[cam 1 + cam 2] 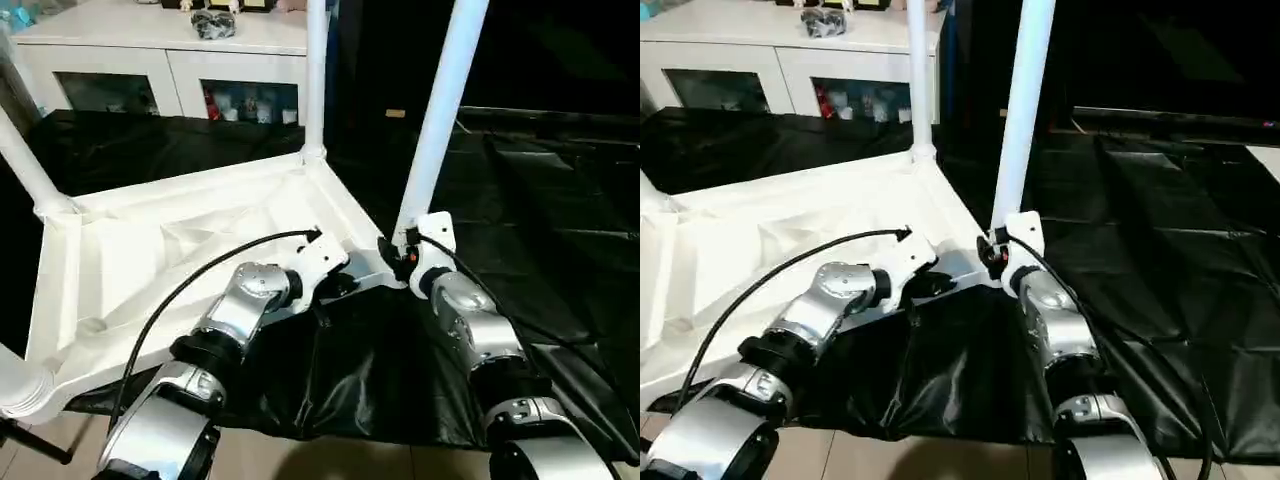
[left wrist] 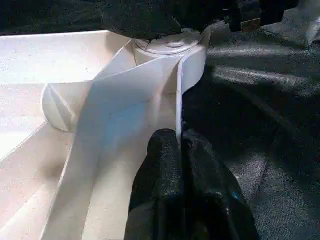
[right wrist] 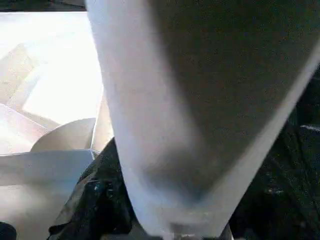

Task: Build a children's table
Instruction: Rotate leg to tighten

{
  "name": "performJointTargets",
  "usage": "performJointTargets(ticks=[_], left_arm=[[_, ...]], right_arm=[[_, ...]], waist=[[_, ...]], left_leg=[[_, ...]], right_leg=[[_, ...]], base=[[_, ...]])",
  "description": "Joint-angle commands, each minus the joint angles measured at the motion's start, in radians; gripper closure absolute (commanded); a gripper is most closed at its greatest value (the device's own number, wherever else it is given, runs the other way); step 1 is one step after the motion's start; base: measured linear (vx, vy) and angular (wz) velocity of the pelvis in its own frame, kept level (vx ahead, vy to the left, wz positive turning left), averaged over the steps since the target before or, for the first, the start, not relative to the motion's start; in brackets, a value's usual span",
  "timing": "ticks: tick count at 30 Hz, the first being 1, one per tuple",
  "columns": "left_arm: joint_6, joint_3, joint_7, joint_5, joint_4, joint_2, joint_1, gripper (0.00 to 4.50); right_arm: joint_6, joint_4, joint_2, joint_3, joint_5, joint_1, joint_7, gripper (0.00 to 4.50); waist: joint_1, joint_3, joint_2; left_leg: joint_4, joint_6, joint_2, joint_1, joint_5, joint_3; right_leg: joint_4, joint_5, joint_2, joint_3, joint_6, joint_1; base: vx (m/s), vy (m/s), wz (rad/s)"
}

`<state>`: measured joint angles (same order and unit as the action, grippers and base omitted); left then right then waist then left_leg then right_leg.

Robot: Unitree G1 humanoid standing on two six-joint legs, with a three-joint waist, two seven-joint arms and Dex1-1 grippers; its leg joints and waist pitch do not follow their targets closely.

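Fingers of the left gripper [image 2: 179,150] are clamped on the white plastic tabletop's thin rim [image 2: 178,95]; the long white tube leg [image 1: 437,120] is gripped upright by the right gripper [image 1: 402,250].

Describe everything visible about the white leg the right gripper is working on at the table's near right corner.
The leg is a long, smooth, round white tube, plastic by its look, rising from the near right corner socket of the upturned white table top and leaning slightly to the right toward its upper end, which runs out of frame. The right gripper sits at its base, black fingers against the tube just above the socket. Whether it is fully seated cannot be told. Two more legs stand at the far corners.
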<state>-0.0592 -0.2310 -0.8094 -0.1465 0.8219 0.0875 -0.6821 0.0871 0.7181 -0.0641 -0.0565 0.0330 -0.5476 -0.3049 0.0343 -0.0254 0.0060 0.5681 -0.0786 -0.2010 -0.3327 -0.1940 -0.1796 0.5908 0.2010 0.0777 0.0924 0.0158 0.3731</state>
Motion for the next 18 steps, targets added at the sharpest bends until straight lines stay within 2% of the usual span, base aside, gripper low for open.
performJointTargets(ticks=[1, 3, 6, 8, 9, 13, 18], left_arm=[[0.049, -0.016, -0.003, 0.038, -0.029, -0.067, -0.013, 4.5], [0.052, -0.015, -0.015, 0.04, -0.034, -0.055, -0.007, 4.5], [0.061, -0.013, -0.048, 0.047, -0.045, -0.034, 0.003, 4.5], [0.072, -0.012, -0.098, 0.059, -0.056, -0.009, 0.013, 4.5], [0.074, -0.013, -0.115, 0.062, -0.06, -0.001, 0.016, 4.5], [0.081, -0.013, -0.173, 0.073, -0.071, 0.026, 0.026, 4.5], [0.084, -0.014, -0.267, 0.09, -0.09, 0.074, 0.039, 4.5]], right_arm=[[0.041, 0.052, 0.092, 0.083, 0.031, 0.037, -0.124, 1.82], [0.037, 0.037, 0.078, 0.088, 0.04, 0.048, -0.176, 1.76], [0.032, 0.003, 0.036, 0.105, 0.044, 0.07, -0.248, 1.39], [0.041, -0.049, -0.023, 0.125, 0.054, 0.099, -0.344, 1.33], [0.043, -0.063, -0.041, 0.129, 0.058, 0.107, -0.373, 1.15], [0.041, -0.111, -0.11, 0.148, 0.056, 0.134, -0.47, 0.83], [0.062, -0.2, -0.218, 0.159, 0.073, 0.173, -0.637, 0.7]], waist=[[0.003, 0.03, -0.005], [0.004, 0.03, -0.005], [0.006, 0.031, -0.006], [0.008, 0.034, -0.007], [0.01, 0.033, -0.008], [0.014, 0.034, -0.008], [0.022, 0.04, -0.01]], left_leg=[[-0.073, 0.039, -0.031, -0.007, -0.3, 0.015], [-0.074, 0.045, -0.033, -0.008, -0.289, 0.015], [-0.073, 0.054, -0.033, -0.009, -0.27, 0.013], [-0.07, 0.067, -0.034, -0.011, -0.244, 0.011], [-0.07, 0.074, -0.034, -0.013, -0.231, 0.011], [-0.069, 0.084, -0.033, -0.014, -0.208, 0.01], [-0.062, 0.107, -0.037, -0.017, -0.158, 0.007]], right_leg=[[-0.1, 0.396, 0.078, -0.056, 0.143, -0.023], [-0.098, 0.379, 0.077, -0.057, 0.149, -0.025], [-0.095, 0.35, 0.077, -0.057, 0.159, -0.028], [-0.09, 0.303, 0.076, -0.058, 0.173, -0.031], [-0.089, 0.283, 0.076, -0.058, 0.178, -0.034], [-0.088, 0.275, 0.077, -0.056, 0.182, -0.036], [-0.076, 0.182, 0.075, -0.057, 0.203, -0.04]], base=[[0.0, 0.0, 0.0], [0.0, 0.0, 0.0], [0.0, 0.0, 0.0], [0.0, 0.0, 0.0], [0.0, 0.0, 0.0], [0.0, 0.0, 0.0], [0.0, 0.0, 0.0]])
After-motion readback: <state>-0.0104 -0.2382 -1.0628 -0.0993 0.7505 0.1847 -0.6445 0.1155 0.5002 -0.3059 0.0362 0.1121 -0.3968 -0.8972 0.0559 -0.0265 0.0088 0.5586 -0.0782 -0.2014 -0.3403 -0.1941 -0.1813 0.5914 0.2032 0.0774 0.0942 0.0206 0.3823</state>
